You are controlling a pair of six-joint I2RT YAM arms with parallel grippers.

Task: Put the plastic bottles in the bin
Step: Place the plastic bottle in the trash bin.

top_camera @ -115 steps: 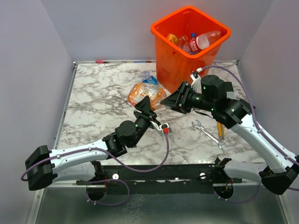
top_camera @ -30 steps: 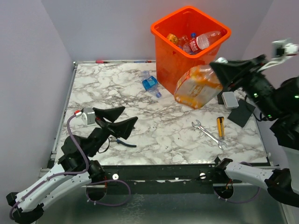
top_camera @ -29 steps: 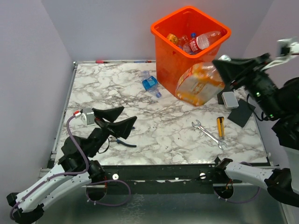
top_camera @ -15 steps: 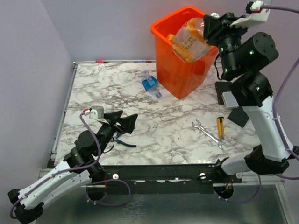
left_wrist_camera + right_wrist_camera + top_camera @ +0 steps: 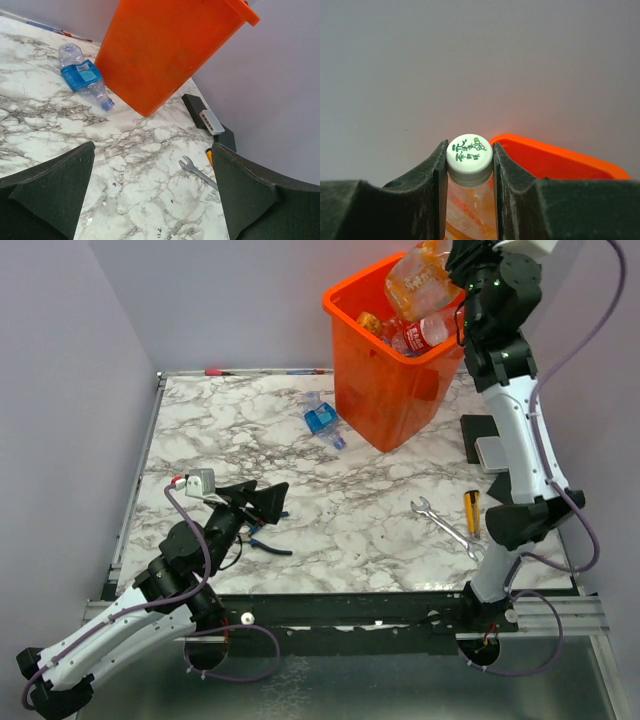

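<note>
Top external view: the right claw is raised high at the 1 o'clock corner, clamped on the neck of an orange bottle that hangs tilted in the air over the far rim of the bin. The bin stands on the counter towards 1 o'clock and holds other bottles, among them a red-labelled bottle lying against its right wall. A blue-labelled bottle lies on the counter just left of the bin's base, at about 12 o'clock, apart from both arms. The left claw sits low at 8 o'clock with its fingers spread apart and nothing between them; the pliers lie just beside it, and a wrench lies at 4 o'clock. Right wrist view: the two fingers press on either side of the bottle's white cap, which carries green print, with the bin's orange rim behind at 3 o'clock. Left wrist view: the blue-labelled bottle lies crushed beside the bin's wall.
</note>
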